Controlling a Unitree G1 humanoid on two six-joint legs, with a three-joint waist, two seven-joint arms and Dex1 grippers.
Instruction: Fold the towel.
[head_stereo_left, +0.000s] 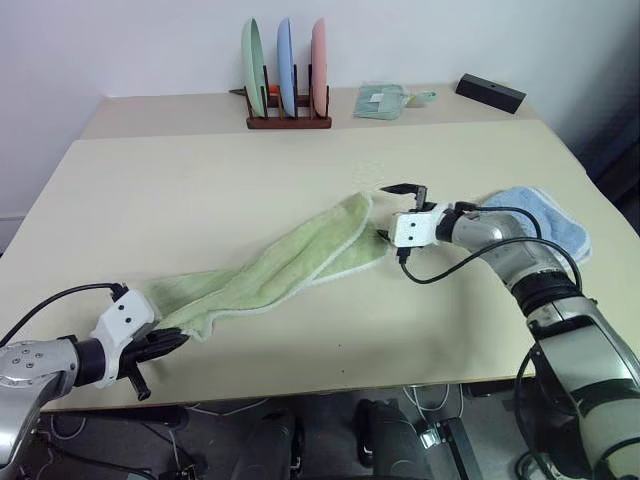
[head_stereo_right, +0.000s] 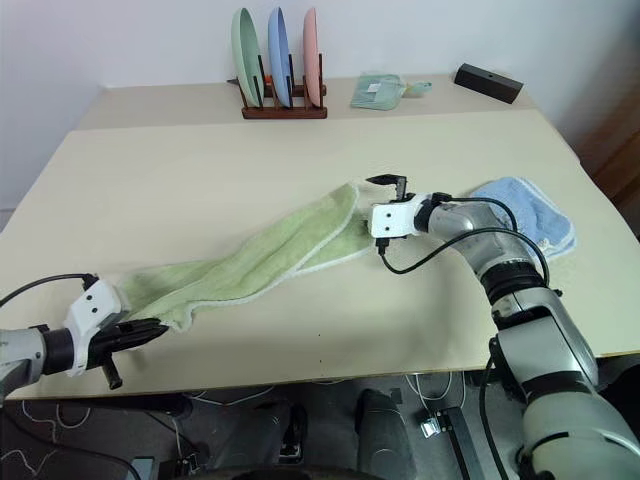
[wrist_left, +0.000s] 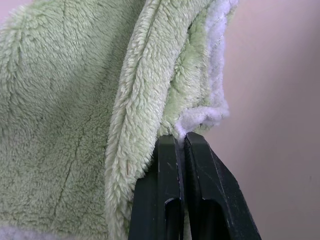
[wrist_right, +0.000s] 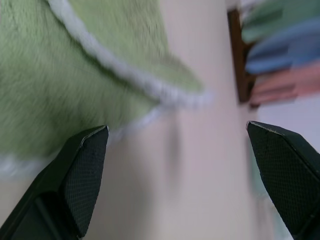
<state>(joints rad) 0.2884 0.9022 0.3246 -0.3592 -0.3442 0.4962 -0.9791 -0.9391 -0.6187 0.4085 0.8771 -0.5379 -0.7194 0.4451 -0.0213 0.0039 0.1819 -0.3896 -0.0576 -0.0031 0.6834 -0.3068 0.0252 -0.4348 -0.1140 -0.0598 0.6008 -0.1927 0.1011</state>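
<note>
The left claw pinches the towel by a thin edge that may slip free, while the right claw hovers spread apart beside its far end on the table.

Wide beige table, smooth top. On it: long light green terry towel w/ white edging, stretched diagonally from near-left edge toward centre. Light blue terry cloth at right side. Far edge: dark wooden rack w/ green, blue, pink plates upright; pale mint cloth beside it; black rectangular block far right.
</note>
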